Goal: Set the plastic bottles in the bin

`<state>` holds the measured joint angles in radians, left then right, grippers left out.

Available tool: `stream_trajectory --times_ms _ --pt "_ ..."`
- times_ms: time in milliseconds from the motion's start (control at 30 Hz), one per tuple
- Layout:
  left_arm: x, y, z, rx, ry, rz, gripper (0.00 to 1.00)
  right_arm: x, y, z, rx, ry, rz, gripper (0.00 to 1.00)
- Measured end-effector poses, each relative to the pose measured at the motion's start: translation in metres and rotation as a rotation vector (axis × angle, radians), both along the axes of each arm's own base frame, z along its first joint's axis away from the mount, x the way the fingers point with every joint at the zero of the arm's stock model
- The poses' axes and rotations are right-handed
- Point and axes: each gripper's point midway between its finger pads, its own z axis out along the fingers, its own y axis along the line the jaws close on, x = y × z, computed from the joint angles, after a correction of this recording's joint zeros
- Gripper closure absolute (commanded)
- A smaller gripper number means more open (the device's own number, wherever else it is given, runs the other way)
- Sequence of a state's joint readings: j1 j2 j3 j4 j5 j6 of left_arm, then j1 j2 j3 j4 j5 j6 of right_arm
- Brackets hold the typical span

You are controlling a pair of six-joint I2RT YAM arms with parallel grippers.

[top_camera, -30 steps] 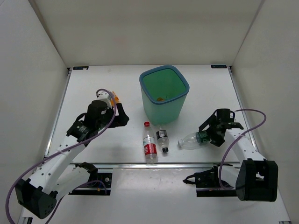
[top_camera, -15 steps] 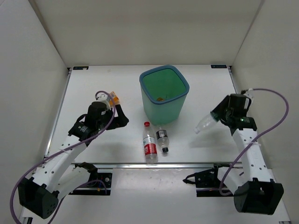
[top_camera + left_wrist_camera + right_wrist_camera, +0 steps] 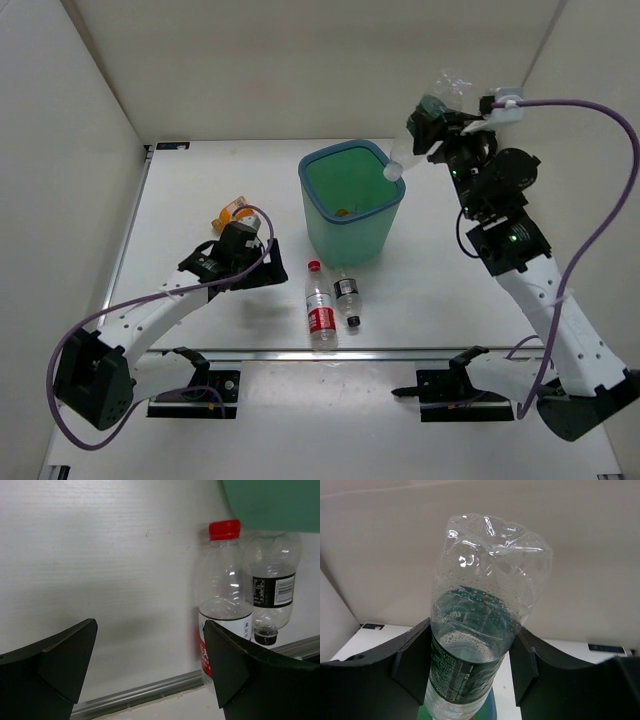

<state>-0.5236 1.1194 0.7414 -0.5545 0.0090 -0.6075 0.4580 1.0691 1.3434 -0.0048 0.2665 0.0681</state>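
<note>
The red-capped bottle (image 3: 320,312) and black-capped bottle (image 3: 348,297) lay touching on the desk (image 3: 190,180) just near of the bin (image 3: 350,238), with the left fingers (image 3: 55,660) apart at their left. Farther left sat the orange bottle (image 3: 232,213). The right fingers (image 3: 415,655) were clamped on the green-label bottle (image 3: 418,138), cap down over the bin's right rim.

- We see the bin (image 3: 345,240), teal-green with a blue-grey rim, standing upright and open at mid-table.
- The clear bottle with the green label (image 3: 405,155) is up in the air and tilted. The right gripper (image 3: 430,125) is clamped on its label. Its cap end points down over the bin's right rim, and its crumpled base points up.
- The red-capped bottle (image 3: 320,315) lies flat just in front of the bin, cap toward it.
- The black-capped bottle (image 3: 347,297) lies right beside it, cap toward the near edge.
- We make out the squat orange bottle (image 3: 232,212) only partly, well left of the bin.
</note>
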Motion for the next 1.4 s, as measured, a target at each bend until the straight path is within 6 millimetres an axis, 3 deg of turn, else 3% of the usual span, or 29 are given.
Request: stream_trajectory --times_ms 67,133,200,300,400,467,500,533,733,900,1000,1100,1333,1400 --pt "-0.005 -0.005 -0.008 0.015 0.029 -0.023 0.02 0.010 0.017 0.004 -0.019 -0.027 0.033 0.58" --pt "-0.009 -0.011 -0.012 0.024 0.046 -0.048 0.01 0.025 0.036 -0.005 -0.047 -0.019 0.062 0.56" --pt "-0.010 -0.017 -0.012 0.025 0.048 -0.069 0.01 0.043 0.055 -0.029 -0.094 0.028 0.086 0.54" --pt "-0.010 -0.026 -0.009 0.039 0.053 -0.103 0.01 0.062 0.083 -0.071 -0.162 0.117 0.125 0.44" --pt "-0.008 -0.034 -0.010 0.067 0.061 -0.132 0.01 0.064 0.097 -0.113 -0.207 0.206 0.169 0.34" --pt "-0.009 -0.041 -0.012 0.079 0.069 -0.157 0.02 0.062 0.098 -0.129 -0.211 0.244 0.181 0.20" --pt "-0.011 -0.044 -0.014 0.083 0.074 -0.168 0.01 0.060 0.099 -0.134 -0.204 0.258 0.186 0.14" --pt "-0.012 -0.047 -0.015 0.086 0.078 -0.179 0.01 0.059 0.099 -0.137 -0.196 0.266 0.191 0.01" --pt "-0.012 -0.075 -0.011 0.059 0.071 -0.246 0.02 0.044 0.096 -0.120 -0.153 0.244 0.222 0.01" --pt "-0.014 -0.094 -0.017 0.020 0.079 -0.288 0.01 0.024 0.079 -0.088 -0.099 0.178 0.220 0.01" --pt "-0.015 -0.097 -0.029 0.039 0.106 -0.296 0.01 0.009 0.054 -0.087 -0.059 0.168 0.188 0.01" --pt "-0.018 -0.101 -0.042 0.057 0.139 -0.306 0.04 -0.003 0.022 -0.104 -0.026 0.199 0.130 0.01" --pt "-0.022 -0.106 -0.055 0.048 0.182 -0.292 0.35 -0.019 -0.054 -0.160 0.024 0.348 -0.066 0.00" --pt "-0.021 -0.105 -0.054 0.040 0.179 -0.280 0.47 -0.027 -0.072 -0.179 0.037 0.392 -0.115 0.01"
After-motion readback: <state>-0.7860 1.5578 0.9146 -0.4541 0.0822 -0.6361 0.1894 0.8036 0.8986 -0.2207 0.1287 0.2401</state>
